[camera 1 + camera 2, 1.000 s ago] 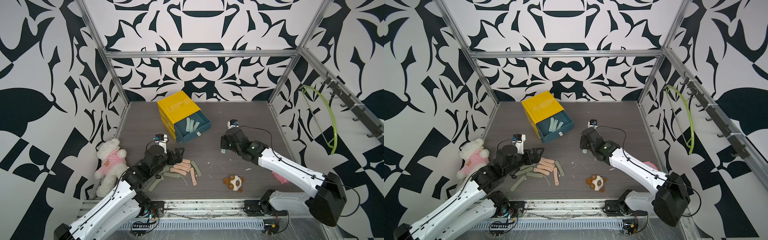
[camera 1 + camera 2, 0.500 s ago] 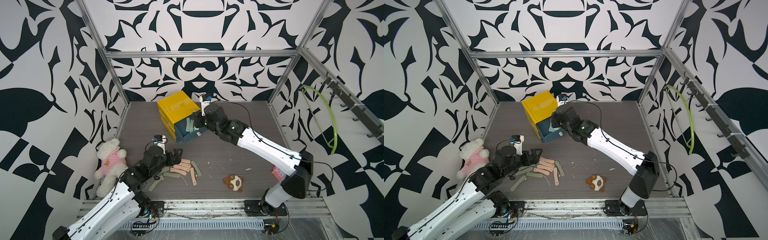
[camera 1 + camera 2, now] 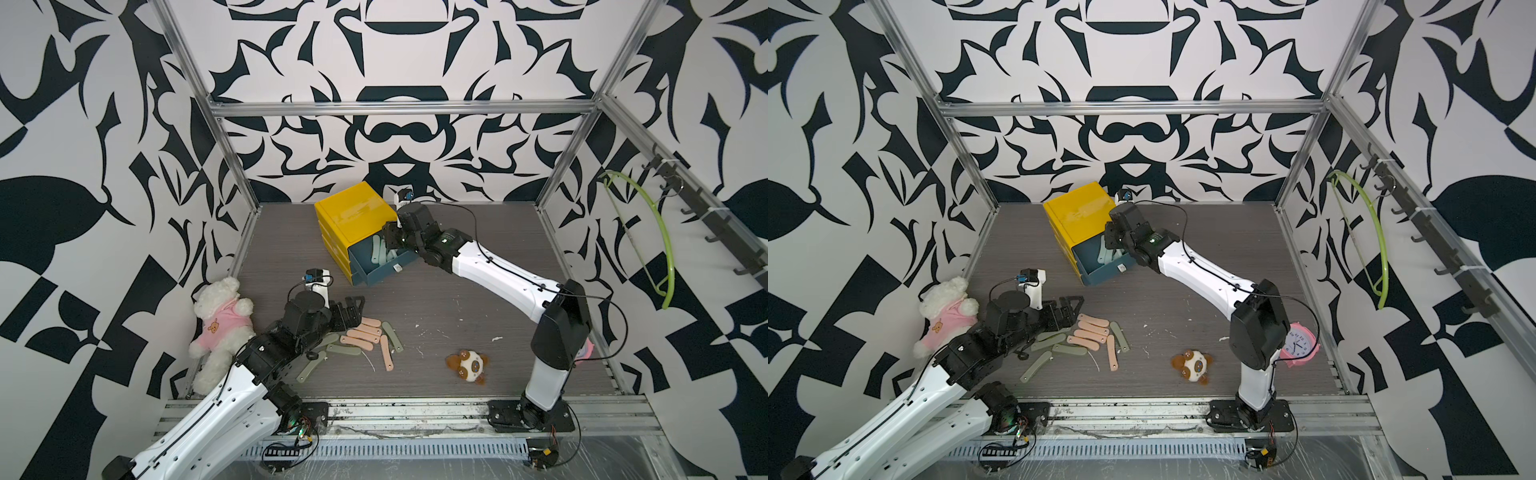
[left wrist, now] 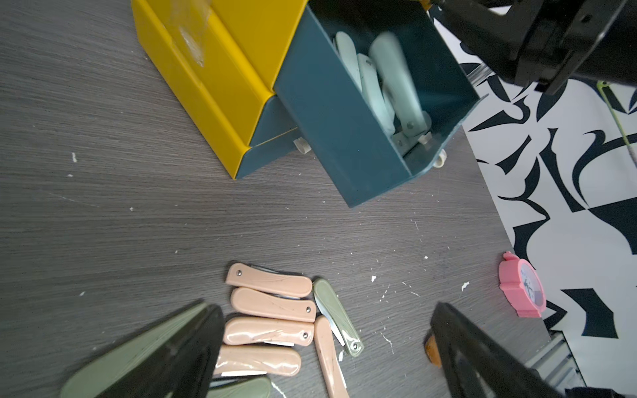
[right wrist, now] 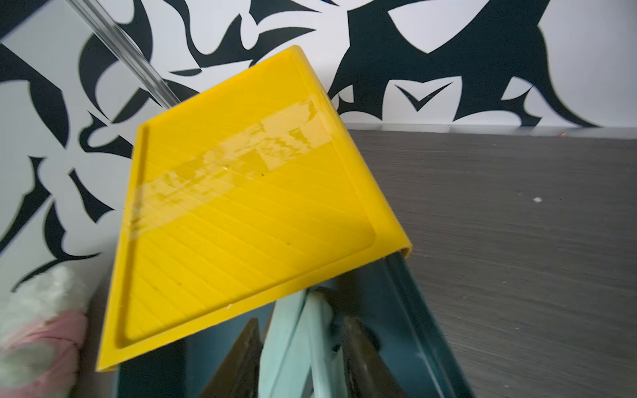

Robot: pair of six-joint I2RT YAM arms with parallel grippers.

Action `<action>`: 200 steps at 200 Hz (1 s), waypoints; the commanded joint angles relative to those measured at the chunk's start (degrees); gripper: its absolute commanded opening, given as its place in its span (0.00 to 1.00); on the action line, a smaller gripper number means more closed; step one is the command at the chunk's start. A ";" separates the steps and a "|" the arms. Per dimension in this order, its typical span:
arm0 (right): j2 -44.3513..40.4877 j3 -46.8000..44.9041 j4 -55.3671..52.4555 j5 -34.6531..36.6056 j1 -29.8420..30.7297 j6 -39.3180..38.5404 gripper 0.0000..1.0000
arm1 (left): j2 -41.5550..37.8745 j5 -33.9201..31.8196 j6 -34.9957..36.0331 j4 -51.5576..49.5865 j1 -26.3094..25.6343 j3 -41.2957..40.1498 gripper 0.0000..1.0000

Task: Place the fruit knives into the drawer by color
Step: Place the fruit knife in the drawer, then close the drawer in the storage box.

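The drawer unit is a yellow cabinet (image 3: 353,212) (image 5: 241,206) whose top dark teal drawer (image 3: 374,272) (image 4: 327,113) is pulled out. Several teal fruit knives (image 3: 376,249) (image 4: 396,86) (image 5: 293,344) lie inside it. My right gripper (image 3: 390,241) (image 5: 301,322) hangs over that drawer. Its fingers stand apart around the teal knives, with a gap beside one finger. Peach-pink knives (image 3: 368,324) (image 4: 272,305) and olive knives (image 3: 309,370) (image 4: 336,310) lie in a pile on the table. My left gripper (image 3: 353,305) (image 4: 325,306) hovers wide open over the pile, holding nothing.
A white teddy in a pink shirt (image 3: 222,324) lies left of my left arm. A small brown-and-white plush (image 3: 467,365) sits right of the pile. A pink clock (image 3: 1300,343) (image 4: 522,289) lies behind the right arm's elbow. A green hanger (image 3: 660,232) hangs on the right wall.
My right arm swung from mid-table to above the open drawer, carrying a teal knife, and its fingers have spread apart there. The left arm has barely moved.
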 commanded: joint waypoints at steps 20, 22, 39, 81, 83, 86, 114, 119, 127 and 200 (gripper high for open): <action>-5.26 2.52 1.04 -1.59 0.24 0.11 0.47 | 0.33 -1.14 0.64 -1.30 -0.13 3.94 0.99; -5.47 2.44 0.97 -1.70 0.29 0.24 0.47 | 0.34 -1.27 0.68 -1.38 -0.10 4.10 0.99; -7.97 0.39 0.63 -2.56 0.30 0.89 0.47 | 0.84 -2.40 1.29 -2.24 -0.08 5.92 0.99; -17.10 -10.29 2.74 -6.81 0.47 5.12 0.50 | 6.35 -5.86 5.33 -5.57 0.01 13.66 0.99; -17.59 -10.81 2.91 -7.00 0.48 5.25 0.50 | 6.81 -5.96 5.59 -5.68 0.02 14.04 0.99; -18.21 -11.78 2.96 -7.30 0.48 5.63 0.50 | 7.51 -6.07 5.95 -5.85 0.02 14.75 0.99; -23.71 -20.12 4.15 -7.30 1.73 8.16 0.52 | 14.25 -8.06 8.81 -6.35 1.49 21.35 0.99; -24.61 -21.38 4.24 -6.96 2.00 8.67 0.52 | 15.59 -8.18 9.21 -6.34 2.23 22.69 0.99; -25.87 -23.44 4.60 -6.60 2.30 9.79 0.53 | 17.54 -7.99 9.78 -6.16 3.86 24.85 0.99; -31.37 -37.41 8.39 -4.94 3.05 18.53 0.56 | 39.67 -11.69 12.29 -6.30 13.12 41.83 0.99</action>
